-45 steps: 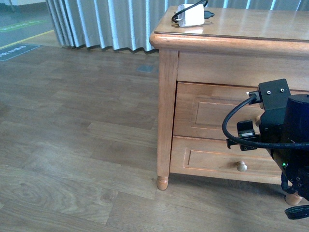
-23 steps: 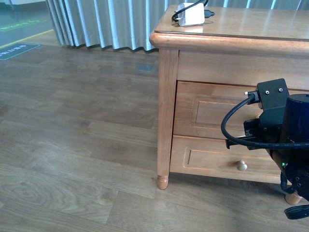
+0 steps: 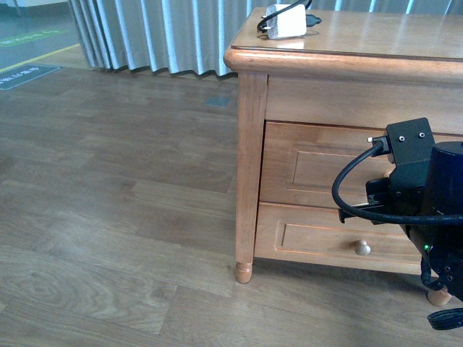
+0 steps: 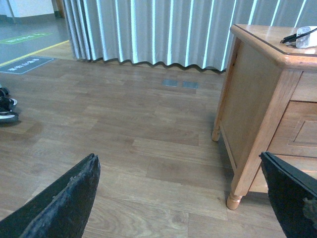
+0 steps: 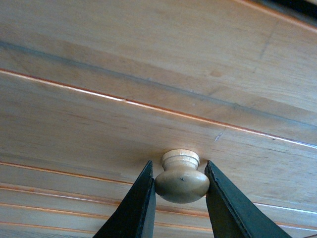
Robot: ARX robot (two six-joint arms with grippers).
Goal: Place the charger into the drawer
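Note:
The white charger (image 3: 286, 22), its black cable looped behind it, lies on the top of the wooden cabinet (image 3: 249, 58) near the left corner; it also shows at the edge of the left wrist view (image 4: 304, 37). The drawer (image 3: 318, 163) is the upper panelled front and sits flush. My right gripper (image 3: 377, 194) holds the knob of that front. In the right wrist view my right gripper (image 5: 179, 167) is shut on the round drawer knob (image 5: 182, 182), one finger on each side. My left gripper (image 4: 178, 157) is open above the floor, left of the cabinet, holding nothing.
A shallower bottom drawer with its own knob (image 3: 362, 249) sits under the top one. The cabinet's front leg (image 3: 244, 271) stands on the wooden floor (image 3: 108, 202). A grey curtain (image 3: 159, 36) hangs behind. A pair of shoes (image 4: 6, 104) lies at far left.
The right gripper's fingers have drawn together on the drawer knob and the wrist has edged slightly toward the drawer front. The drawer front and the charger have not moved.

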